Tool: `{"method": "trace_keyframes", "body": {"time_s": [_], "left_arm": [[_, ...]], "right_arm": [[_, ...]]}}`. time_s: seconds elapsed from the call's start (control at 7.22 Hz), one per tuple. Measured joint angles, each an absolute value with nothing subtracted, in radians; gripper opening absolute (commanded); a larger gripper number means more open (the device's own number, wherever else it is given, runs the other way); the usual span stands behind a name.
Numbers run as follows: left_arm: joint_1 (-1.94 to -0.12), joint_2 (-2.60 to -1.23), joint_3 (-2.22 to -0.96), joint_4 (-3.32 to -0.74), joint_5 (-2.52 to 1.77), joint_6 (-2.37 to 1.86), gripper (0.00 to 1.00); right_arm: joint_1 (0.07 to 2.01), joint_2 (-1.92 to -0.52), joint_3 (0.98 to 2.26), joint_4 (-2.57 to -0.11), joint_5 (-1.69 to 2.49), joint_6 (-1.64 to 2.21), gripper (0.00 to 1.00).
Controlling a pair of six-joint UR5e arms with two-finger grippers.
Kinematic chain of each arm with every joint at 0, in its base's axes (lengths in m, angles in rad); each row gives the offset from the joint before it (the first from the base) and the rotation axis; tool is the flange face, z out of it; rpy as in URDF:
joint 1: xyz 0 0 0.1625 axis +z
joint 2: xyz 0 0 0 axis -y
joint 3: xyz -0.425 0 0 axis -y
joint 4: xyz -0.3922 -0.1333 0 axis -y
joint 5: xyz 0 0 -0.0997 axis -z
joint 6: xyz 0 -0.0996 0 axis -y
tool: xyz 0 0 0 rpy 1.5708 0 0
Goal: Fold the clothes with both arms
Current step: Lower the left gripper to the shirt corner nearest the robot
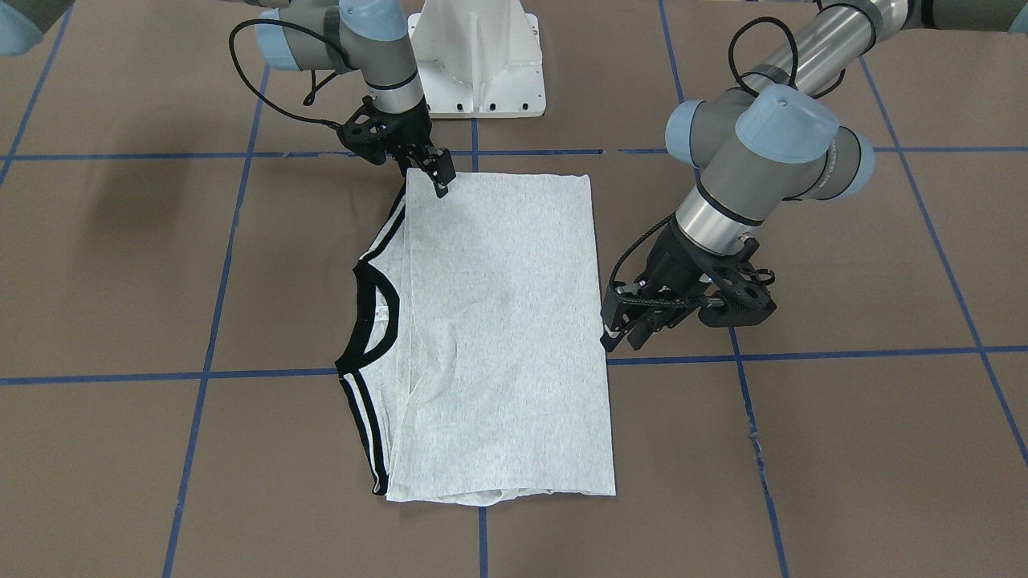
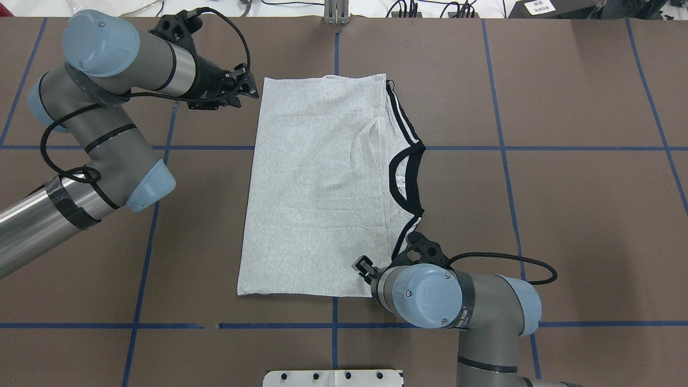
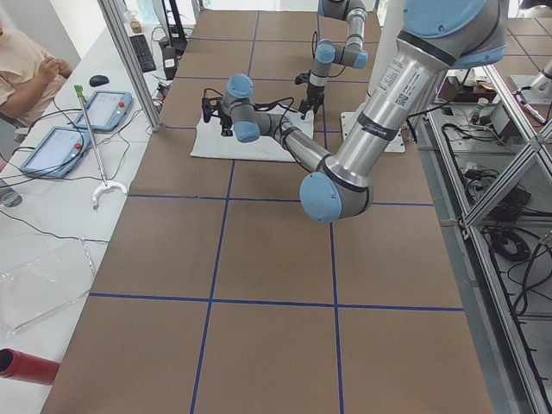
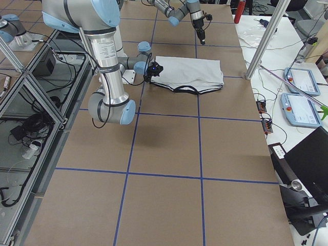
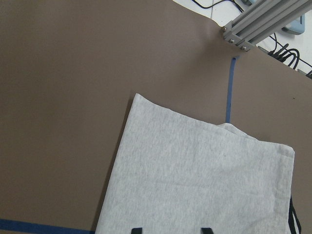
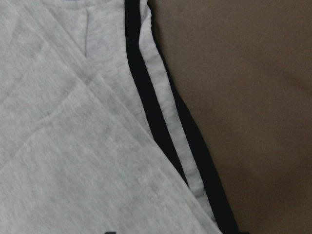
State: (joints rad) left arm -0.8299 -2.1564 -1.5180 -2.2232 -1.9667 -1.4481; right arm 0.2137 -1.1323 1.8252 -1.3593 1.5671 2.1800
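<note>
The T-shirt [image 2: 312,188] lies flat in the middle of the table [image 2: 564,215], already folded into a tidy rectangle. Its plain grey side faces up and no print shows. The black collar [image 2: 409,180] and the striped cuffs [image 2: 403,115] peek out along the edge on the robot's right. The top layer stops just short of them, so the hem seems to have been laid up toward the shoulders. That would leave a clean fold along the robot's left edge.

The left gripper [image 2: 252,91] hangs above the table just beside that folded edge, near the far corner. Its wrist camera looks down on the corner from some height. The fingertips [image 5: 137,230] stand apart at the bottom of that view with nothing between them. Holding it raised and off to the side probably keeps it clear of the cloth, so the laid layers are not dragged.

The right gripper [image 1: 440,178] is low at the near corner on the collar side, its tips at or touching the cloth. Its camera sits so close that cuff stripes and layered seams fill the view. Its fingers are apart, not pinching a layer. This corner is where the loose edges gather, so it is likely the spot to grasp or press for the next fold.

A further fold across the long way seems to remain. It would need both corners lifted evenly, or the layers could slide and the cuffs spill out.
</note>
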Motion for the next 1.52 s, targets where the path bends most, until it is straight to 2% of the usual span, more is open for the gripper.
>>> {"method": "trace_keyframes", "body": {"time_s": [0.55,0.83,1.25,1.39,1.52], "left_arm": [[-0.830,-2.142,-1.527,-2.221,-1.962,-1.448,0.50],[-0.820,-2.125,-1.553,-2.221,-1.962,-1.469,0.50],[-0.612,-1.996,-1.791,-2.156,-1.868,-1.719,0.53],[-0.521,-1.944,-1.873,-2.091,-1.810,-1.770,0.58],[-0.445,-1.895,-1.917,-2.050,-1.778,-1.808,0.58]], "right_arm": [[0.234,-1.128,1.835,-1.359,1.582,2.210,0.00],[0.250,-1.132,1.885,-1.372,1.617,2.212,0.00],[0.255,-1.149,1.928,-1.382,1.630,2.212,0.00],[0.256,-1.158,1.941,-1.382,1.631,2.212,0.00],[0.256,-1.164,1.952,-1.382,1.632,2.212,0.00]]}}
